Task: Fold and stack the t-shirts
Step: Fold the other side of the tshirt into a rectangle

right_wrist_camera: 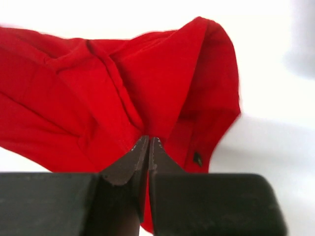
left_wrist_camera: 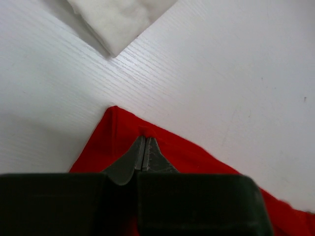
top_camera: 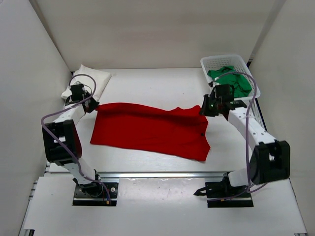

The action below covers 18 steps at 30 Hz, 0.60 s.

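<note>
- red t-shirt lies spread across the middle of the desk, stretched between the two arms; its left part lies flat, its right end is bunched into folds
- left fingers pressed together, pinching the red cloth at its far left corner, low over the desk
- right fingers pressed together on a fold of the red cloth at its far right corner
- white t-shirt lies folded at the far left of the desk; near the left fingers, apart from the red one
- green t-shirt sits crumpled inside the white basket at the far right
</note>
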Each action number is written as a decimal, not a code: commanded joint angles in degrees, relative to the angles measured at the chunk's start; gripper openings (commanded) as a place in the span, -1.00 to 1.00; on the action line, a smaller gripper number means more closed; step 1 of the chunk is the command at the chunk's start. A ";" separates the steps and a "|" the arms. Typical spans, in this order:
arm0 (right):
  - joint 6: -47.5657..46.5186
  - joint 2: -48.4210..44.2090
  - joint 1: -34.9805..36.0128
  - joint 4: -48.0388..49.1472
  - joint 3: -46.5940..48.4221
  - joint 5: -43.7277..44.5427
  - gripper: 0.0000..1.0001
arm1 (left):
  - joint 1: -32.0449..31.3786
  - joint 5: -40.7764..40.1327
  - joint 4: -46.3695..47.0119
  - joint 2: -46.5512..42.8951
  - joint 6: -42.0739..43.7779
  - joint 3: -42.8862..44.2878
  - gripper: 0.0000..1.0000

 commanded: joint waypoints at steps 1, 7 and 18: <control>1.01 -7.30 1.11 3.92 -5.64 3.28 -1.00 | 2.28 4.21 3.82 -4.42 -1.60 -2.27 -1.00; 3.46 -17.05 5.33 5.07 -18.20 6.36 -1.00 | 4.91 7.91 2.69 -1.61 -3.09 -1.49 -1.00; 11.20 -28.84 6.75 7.26 -33.86 4.44 -0.94 | 7.99 12.93 5.32 -3.98 -6.34 -7.89 -0.42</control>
